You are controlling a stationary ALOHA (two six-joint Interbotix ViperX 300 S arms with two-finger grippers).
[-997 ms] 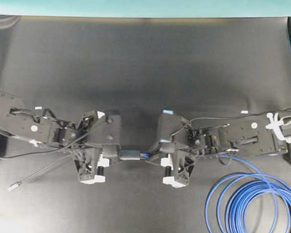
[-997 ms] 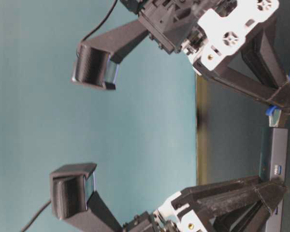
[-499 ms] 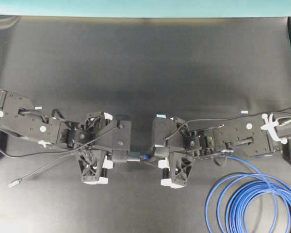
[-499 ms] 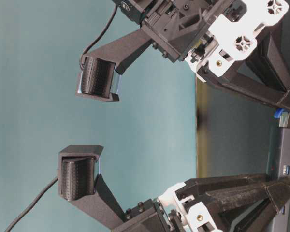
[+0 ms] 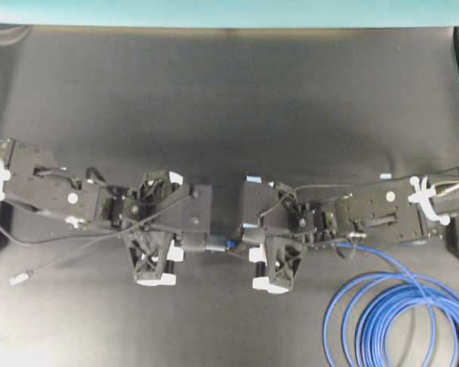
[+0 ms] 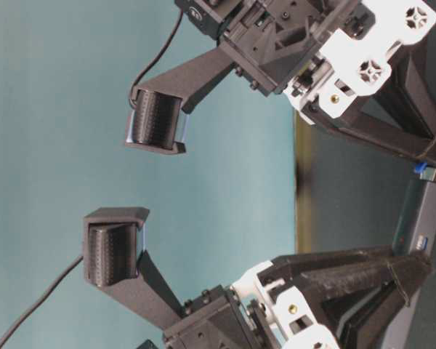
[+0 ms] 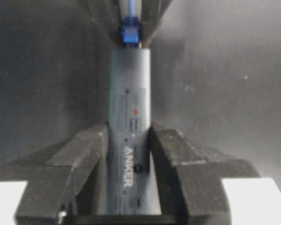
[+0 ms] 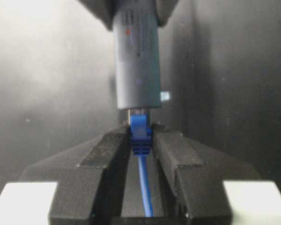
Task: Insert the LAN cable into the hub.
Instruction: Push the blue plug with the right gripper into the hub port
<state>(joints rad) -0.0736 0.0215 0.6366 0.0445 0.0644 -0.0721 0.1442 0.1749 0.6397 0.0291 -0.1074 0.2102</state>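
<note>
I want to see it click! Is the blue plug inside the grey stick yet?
Partly in. The LAN cable plug's tip sits inside the hub end; its blue boot remains outside.

Black tabletop [image 5: 237,99] (matte) against teal wall [image 6: 51,145].

Both black arms stretch level toward the table's middle, wrists facing each other. The left gripper [image 7: 129,140] is clamped on the slim dark-grey hub bar [image 7: 129,117]; the right gripper [image 8: 140,140] pinches the bright-blue LAN cable [image 8: 140,133] at its plug.

Black table mat [image 5: 237,92] (teal wall [image 6: 58,109] behind)
</note>
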